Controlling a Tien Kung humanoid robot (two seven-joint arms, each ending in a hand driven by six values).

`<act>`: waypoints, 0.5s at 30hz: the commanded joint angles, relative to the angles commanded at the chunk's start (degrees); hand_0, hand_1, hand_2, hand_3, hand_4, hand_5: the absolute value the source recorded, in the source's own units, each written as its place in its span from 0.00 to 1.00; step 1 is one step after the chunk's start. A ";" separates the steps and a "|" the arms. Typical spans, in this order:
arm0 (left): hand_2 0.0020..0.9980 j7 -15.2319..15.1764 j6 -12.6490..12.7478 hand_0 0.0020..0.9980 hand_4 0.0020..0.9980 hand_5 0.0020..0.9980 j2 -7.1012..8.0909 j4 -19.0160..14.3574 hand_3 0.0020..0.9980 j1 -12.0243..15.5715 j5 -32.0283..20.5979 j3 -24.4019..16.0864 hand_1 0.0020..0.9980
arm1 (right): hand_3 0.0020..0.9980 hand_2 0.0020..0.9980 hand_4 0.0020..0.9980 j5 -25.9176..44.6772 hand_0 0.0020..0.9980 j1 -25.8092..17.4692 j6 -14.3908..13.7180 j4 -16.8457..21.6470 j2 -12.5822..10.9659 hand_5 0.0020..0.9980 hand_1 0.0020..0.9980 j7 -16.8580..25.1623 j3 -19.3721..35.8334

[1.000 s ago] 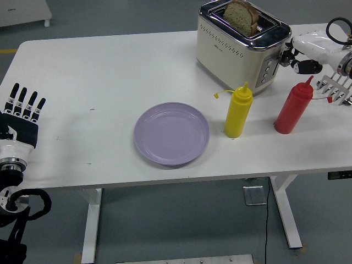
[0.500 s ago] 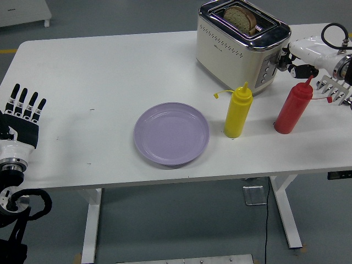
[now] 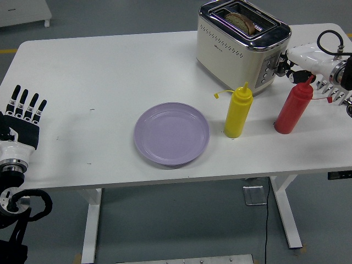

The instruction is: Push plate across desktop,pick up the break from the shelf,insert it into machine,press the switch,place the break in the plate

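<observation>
table: big white rectangular desktop (image 3: 110, 71), wide open on the left half, so plenty of room there. All the clutter sits by the right hand.

toaster: cream and chrome two-slot toaster (image 3: 242, 45) just left of the right hand, its switch end facing that hand. The task's bread, a brown slice (image 3: 243, 22), sits low in the slot with only its top showing, so I'd say the switch press is the step in hand.

plate: round lavender plate (image 3: 171, 133) well off to the left of the right hand and nearer the front edge, nothing on it, waiting for the slice.

bottles: red squeeze bottle (image 3: 293, 108) right under the right hand's fingers, yellow squeeze bottle (image 3: 238, 110) a bit further left, between toaster and plate.

right hand: white and black five-fingered hand (image 3: 297, 63) at the toaster's switch end, fingers curled in, gripping nothing I can see. Can't tell if a fingertip actually touches the lever.

left hand: black-fingered hand (image 3: 23, 115) parked at the table's left edge, fingers straight out, holding nothing.

risk: the red bottle's tip is so close to the right hand that pulling back or dropping lower could tip it. The route from toaster to plate also passes the yellow one.
</observation>
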 joint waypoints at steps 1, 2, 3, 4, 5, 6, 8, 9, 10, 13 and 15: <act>0.97 0.00 0.00 0.85 0.68 1.00 0.00 0.00 0.88 0.01 0.00 0.02 0.89 | 0.56 0.64 0.05 0.02 0.57 -0.02 0.00 -0.05 0.05 0.15 0.61 0.00 -0.08; 0.97 0.00 0.00 0.85 0.68 1.00 0.00 0.01 0.88 0.01 0.00 0.04 0.89 | 0.56 0.64 0.05 0.03 0.57 -0.03 0.00 -0.12 0.10 0.15 0.61 0.02 -0.15; 0.97 0.00 0.00 0.85 0.68 1.00 -0.01 0.01 0.88 0.02 -0.01 0.05 0.89 | 0.56 0.64 0.05 0.04 0.57 -0.04 0.00 -0.16 0.12 0.15 0.61 0.03 -0.20; 0.97 0.00 0.00 0.85 0.68 1.00 -0.01 0.02 0.88 0.02 -0.01 0.07 0.89 | 0.56 0.64 0.05 0.05 0.57 -0.03 -0.02 -0.27 0.18 0.15 0.61 0.03 -0.25; 0.97 0.00 0.00 0.85 0.68 1.00 -0.01 0.03 0.88 0.01 -0.01 0.08 0.89 | 0.56 0.64 0.05 0.05 0.57 -0.03 -0.03 -0.34 0.22 0.15 0.61 0.03 -0.27; 0.97 0.01 -0.01 0.85 0.68 1.00 -0.01 0.03 0.88 0.00 -0.01 0.09 0.89 | 0.56 0.64 0.05 0.05 0.57 -0.02 -0.05 -0.46 0.26 0.15 0.61 0.04 -0.27; 0.97 0.01 -0.01 0.85 0.68 1.00 -0.01 0.03 0.88 -0.02 -0.01 0.09 0.89 | 0.56 0.64 0.05 0.00 0.57 -0.03 -0.07 -0.67 0.34 0.15 0.61 0.02 -0.19; 0.97 0.01 0.00 0.85 0.68 1.00 -0.01 0.04 0.88 -0.03 -0.01 0.07 0.89 | 0.56 0.64 0.05 -0.06 0.57 -0.03 -0.11 -0.78 0.40 0.15 0.61 0.01 -0.05; 0.97 0.01 0.01 0.85 0.68 1.00 -0.02 0.04 0.88 -0.04 -0.01 0.06 0.89 | 0.55 0.63 0.05 -0.14 0.57 -0.04 -0.17 -0.90 0.46 0.15 0.61 -0.01 0.16; 0.97 0.01 0.00 0.85 0.68 1.00 -0.02 0.02 0.88 -0.12 -0.01 0.05 0.89 | 0.55 0.63 0.05 -0.36 0.57 -0.18 -0.25 -0.92 0.51 0.15 0.61 0.06 1.43; 0.97 0.01 0.01 0.85 0.68 1.00 -0.01 0.01 0.88 -0.16 -0.01 0.02 0.89 | 0.55 0.63 0.05 -0.53 0.57 -0.26 -0.14 -0.78 0.44 0.15 0.61 0.05 2.33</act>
